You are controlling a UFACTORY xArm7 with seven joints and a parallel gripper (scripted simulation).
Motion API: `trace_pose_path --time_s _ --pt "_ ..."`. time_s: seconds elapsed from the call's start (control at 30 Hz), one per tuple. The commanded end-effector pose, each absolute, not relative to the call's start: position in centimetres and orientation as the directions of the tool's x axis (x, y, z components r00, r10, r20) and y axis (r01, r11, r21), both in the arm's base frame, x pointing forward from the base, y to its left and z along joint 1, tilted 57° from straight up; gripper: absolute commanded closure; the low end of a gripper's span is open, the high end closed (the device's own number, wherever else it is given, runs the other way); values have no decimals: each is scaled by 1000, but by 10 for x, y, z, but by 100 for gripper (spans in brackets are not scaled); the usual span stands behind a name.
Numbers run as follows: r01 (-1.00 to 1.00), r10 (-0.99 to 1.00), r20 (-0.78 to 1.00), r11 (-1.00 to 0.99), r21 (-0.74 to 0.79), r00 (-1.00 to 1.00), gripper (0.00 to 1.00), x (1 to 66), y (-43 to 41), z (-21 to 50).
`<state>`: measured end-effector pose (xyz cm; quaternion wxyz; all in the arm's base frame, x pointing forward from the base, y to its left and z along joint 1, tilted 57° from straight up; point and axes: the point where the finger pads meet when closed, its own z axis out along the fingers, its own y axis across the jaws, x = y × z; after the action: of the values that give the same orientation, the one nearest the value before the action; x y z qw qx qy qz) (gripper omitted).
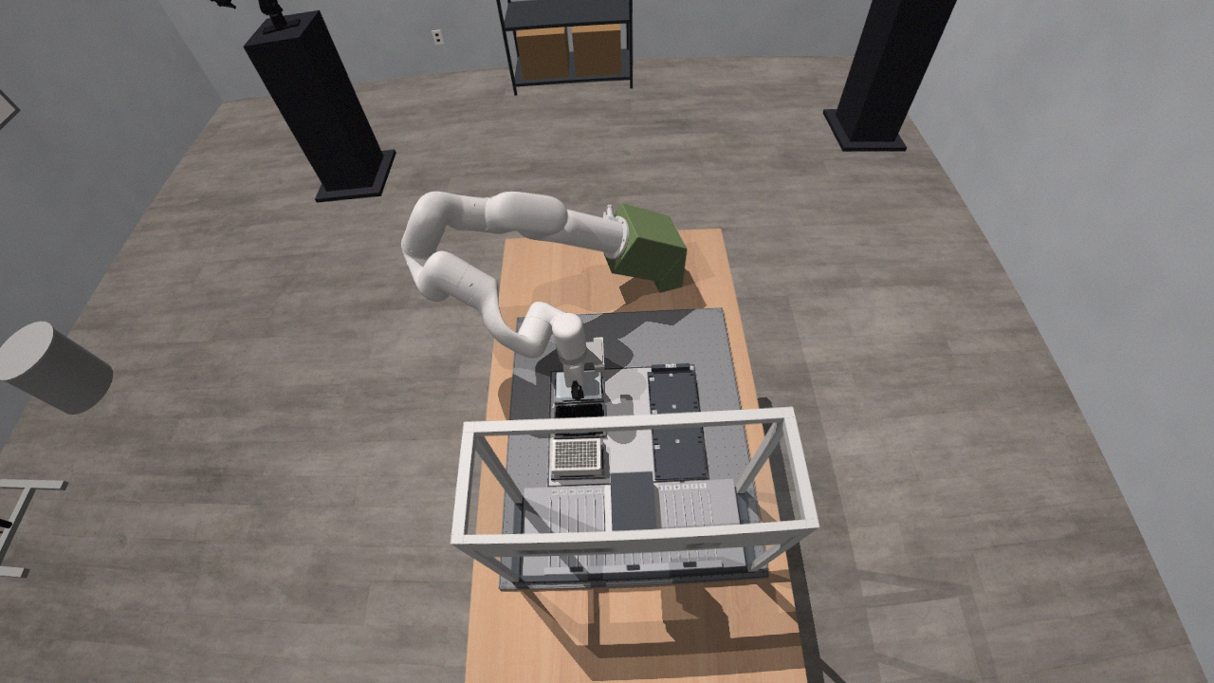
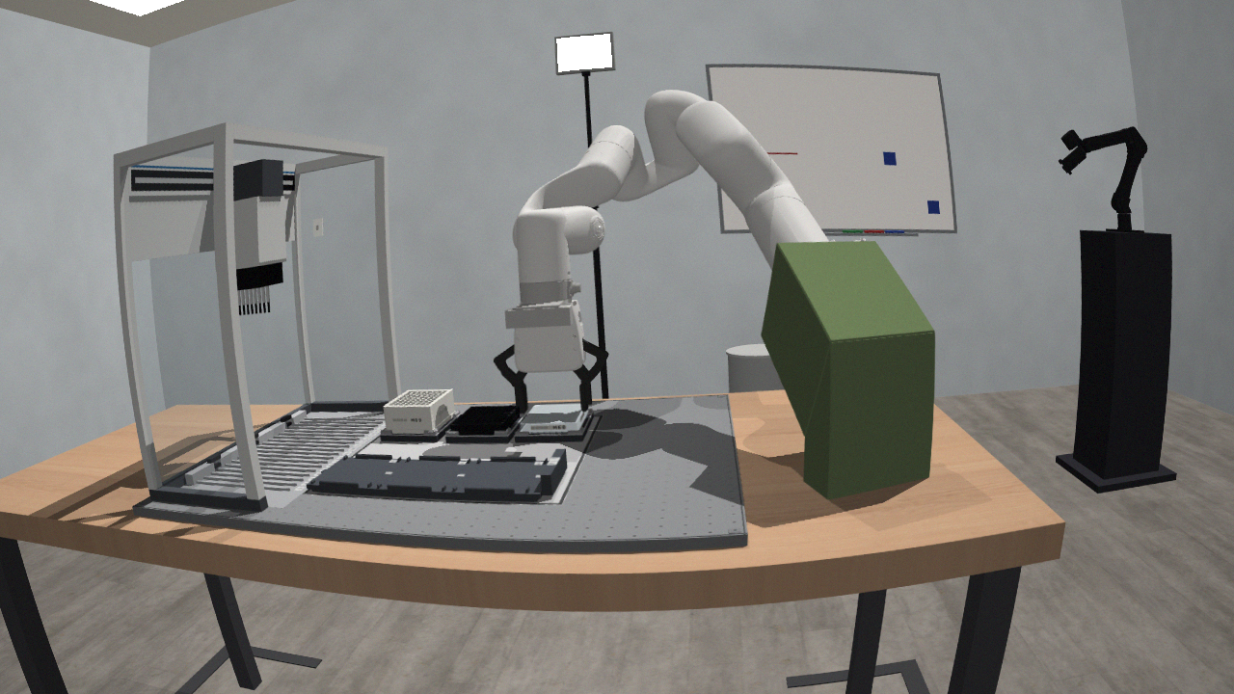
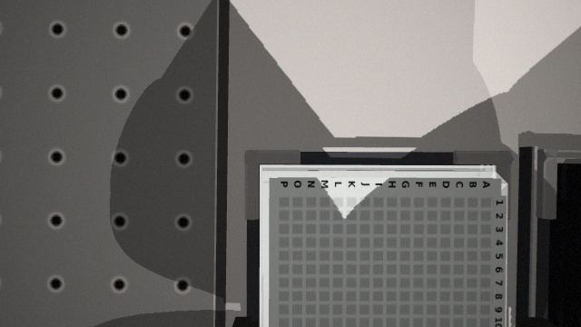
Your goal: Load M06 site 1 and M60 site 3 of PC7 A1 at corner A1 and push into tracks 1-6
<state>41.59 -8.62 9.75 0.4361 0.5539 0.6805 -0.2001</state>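
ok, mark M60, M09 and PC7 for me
M60 [image 3: 386,254]: wrist view, on its well grid.
M09 [image 2: 419,400]: exterior view, on the block's top face.
PC7 [image 1: 676,424]: top view, on the carrier's dark deck near its middle.

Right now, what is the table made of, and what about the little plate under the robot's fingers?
The table looks like light wood: tan, matte, with dark legs that may be metal. The plate looks like pale hard plastic: a smooth, light rim around a fine grid of wells with printed letters and numbers. The open black fingers could be plastic or metal; I can't tell.
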Motion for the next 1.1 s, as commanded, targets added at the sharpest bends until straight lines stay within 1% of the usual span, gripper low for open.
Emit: trace_pose_path --time_s 0.0,1.0,1.03,1.07 --pt "927 580 -815 310 213 -7 0 418 -86 97" --pt "927 580 -815 310 213 -7 0 420 -92 93" --pt "927 580 -815 310 213 -7 100 420 -91 93" --pt "927 580 -815 310 213 -7 100 420 -91 93"
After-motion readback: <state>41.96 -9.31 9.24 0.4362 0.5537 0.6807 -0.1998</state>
